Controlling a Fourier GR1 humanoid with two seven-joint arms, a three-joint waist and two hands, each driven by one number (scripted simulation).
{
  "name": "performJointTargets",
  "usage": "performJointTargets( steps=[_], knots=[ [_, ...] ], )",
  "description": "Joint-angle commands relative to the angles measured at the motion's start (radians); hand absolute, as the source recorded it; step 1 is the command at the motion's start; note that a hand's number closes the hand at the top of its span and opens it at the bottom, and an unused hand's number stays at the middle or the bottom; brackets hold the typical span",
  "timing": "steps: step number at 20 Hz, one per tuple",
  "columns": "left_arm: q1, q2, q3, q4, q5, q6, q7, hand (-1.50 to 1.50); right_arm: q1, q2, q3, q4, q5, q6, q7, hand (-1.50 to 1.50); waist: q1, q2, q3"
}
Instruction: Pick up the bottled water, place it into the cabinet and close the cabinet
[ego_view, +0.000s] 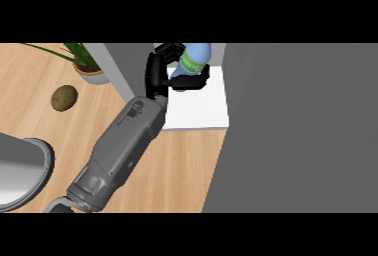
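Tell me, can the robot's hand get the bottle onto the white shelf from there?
Probably yes. The left hand is curled round the bottled water right above the cabinet's white shelf, and the open front leaves the way free. The grey door stands aside to the right.

The single head view looked steeply down, from quite near, at the light wooden surface and the open grey cabinet.
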Motion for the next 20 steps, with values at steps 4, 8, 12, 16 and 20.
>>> performJointTargets(
  steps=[4, 8, 12, 16, 20],
  knots=[
    [-0.121, 0.003, 0.018, 0.224, -0.066, 0.076, -0.02, 1.5, 0.015, 0.004, 0.027, -0.057, 0.037, -0.004, 0.024, -1.5, -0.005, 0.002, 0.0],
    [-0.148, 0.0, 0.024, 0.335, -0.064, 0.102, -0.051, 1.5, 0.009, -0.015, -0.012, -0.063, -0.014, 0.015, 0.002, -1.5, -0.013, 0.008, 0.0],
    [-0.13, 0.007, 0.062, 0.409, -0.057, 0.112, -0.143, 1.5, 0.039, -0.014, 0.046, -0.061, 0.031, -0.002, -0.037, -1.5, -0.028, 0.011, 0.0],
    [-0.16, 0.0, 0.081, 0.456, -0.052, 0.097, -0.155, 1.5, 0.071, -0.045, 0.046, -0.086, 0.018, 0.002, -0.046, -1.5, -0.032, 0.012, 0.0],
    [-0.188, 0.0, 0.087, 0.502, -0.048, 0.14, -0.159, 1.5, 0.02, -0.028, 0.027, -0.072, 0.003, 0.009, -0.019, -1.5, -0.042, 0.018, -0.001]
  ],
)
